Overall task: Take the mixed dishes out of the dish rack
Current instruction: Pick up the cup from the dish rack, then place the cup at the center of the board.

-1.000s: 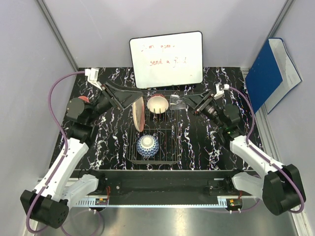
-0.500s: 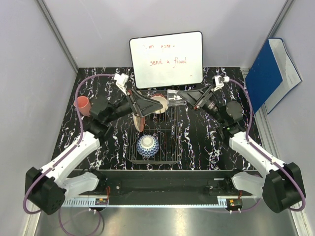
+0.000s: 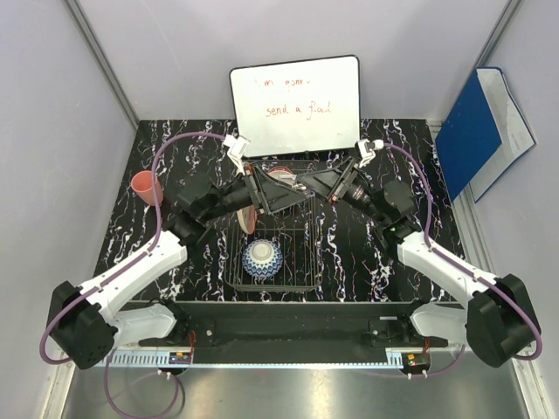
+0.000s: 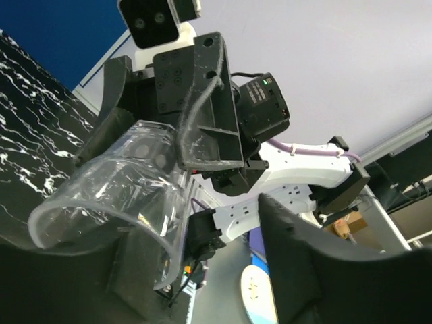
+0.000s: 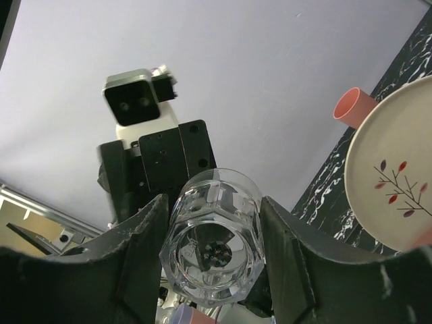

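Glass (image 5: 214,250): clear, horizontal, clamped in right gripper (image 5: 213,214), mouth toward left gripper (image 4: 202,229). Plate (image 3: 248,212): on edge in rack (image 3: 301,262), below left gripper. Patterned bowl (image 3: 262,258): inverted, nearer. Cup (image 3: 142,186): upright, far left.

Black table (image 3: 354,262), white marble veining throughout. Resting directly on it, near the middle: black wire-grid dish rack (image 3: 301,249), long side running near to far. Left of the dish rack and well apart from it, toward the far left part: salmon-pink cup (image 3: 142,186), upright, mouth up. Behind the dish rack, at the far edge: whiteboard (image 3: 297,105), propped on its lower edge, red handwriting on its face.
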